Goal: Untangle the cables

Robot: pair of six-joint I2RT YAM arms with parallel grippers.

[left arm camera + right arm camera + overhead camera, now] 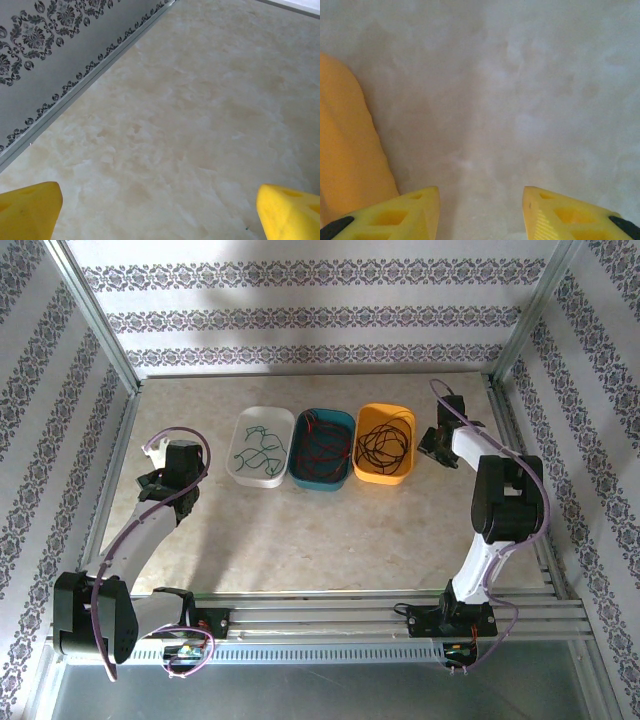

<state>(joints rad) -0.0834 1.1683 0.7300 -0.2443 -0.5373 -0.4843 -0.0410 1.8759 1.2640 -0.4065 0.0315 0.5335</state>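
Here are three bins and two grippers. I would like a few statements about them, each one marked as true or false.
1. The white bin holds green cables. True.
2. The orange bin holds red cables. False: it holds black cables; the red cables lie in the teal bin.
3. The left gripper is open over bare table. True.
4. The right gripper clamps a cable. False: its fingers stand apart with nothing between them.
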